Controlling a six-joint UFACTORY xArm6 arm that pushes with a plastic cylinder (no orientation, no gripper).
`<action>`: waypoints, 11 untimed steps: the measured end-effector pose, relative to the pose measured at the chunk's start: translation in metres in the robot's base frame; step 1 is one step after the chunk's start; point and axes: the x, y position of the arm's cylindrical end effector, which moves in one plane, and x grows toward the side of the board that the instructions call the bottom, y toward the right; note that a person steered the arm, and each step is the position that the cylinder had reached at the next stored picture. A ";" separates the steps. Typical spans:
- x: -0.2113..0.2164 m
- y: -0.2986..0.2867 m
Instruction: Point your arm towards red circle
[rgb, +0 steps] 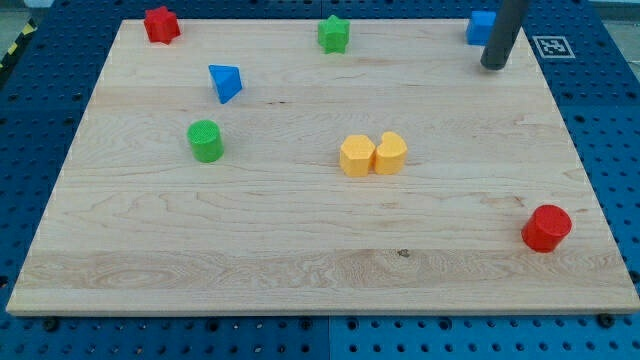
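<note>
The red circle (546, 228), a short red cylinder, stands near the bottom right corner of the wooden board (300, 260), close to the board's right edge. Nothing touches it, and it is well apart from all the other blocks.

The arm has no fingers and no jaws; it ends in a straight dark rod, so it holds nothing. The rod comes down from the view's top, near the top right corner of the board, and it leans a little, with its lower part more to the view's left. The robot's tip (493, 66) rests on the wood there. It is just beside the blue block (480, 27), at that block's lower right; the rod covers a part of this block, so its shape cannot be told, and whether the two touch cannot be told either. The tip is far from the red circle, which lies well below it in the view.

The other blocks are spread over the board. A red star (160, 24) is at the top left corner. A green star (333, 34) is near the top edge, about in the middle. A blue triangle (225, 82) lies left of the centre, and a green circle (205, 140) stands below it. Two yellow blocks touch each other near the centre: a yellow hexagon (356, 156) on the left and a rounder yellow block (390, 153) on the right.
</note>
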 end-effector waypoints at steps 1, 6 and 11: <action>0.001 0.000; 0.108 0.011; 0.244 0.059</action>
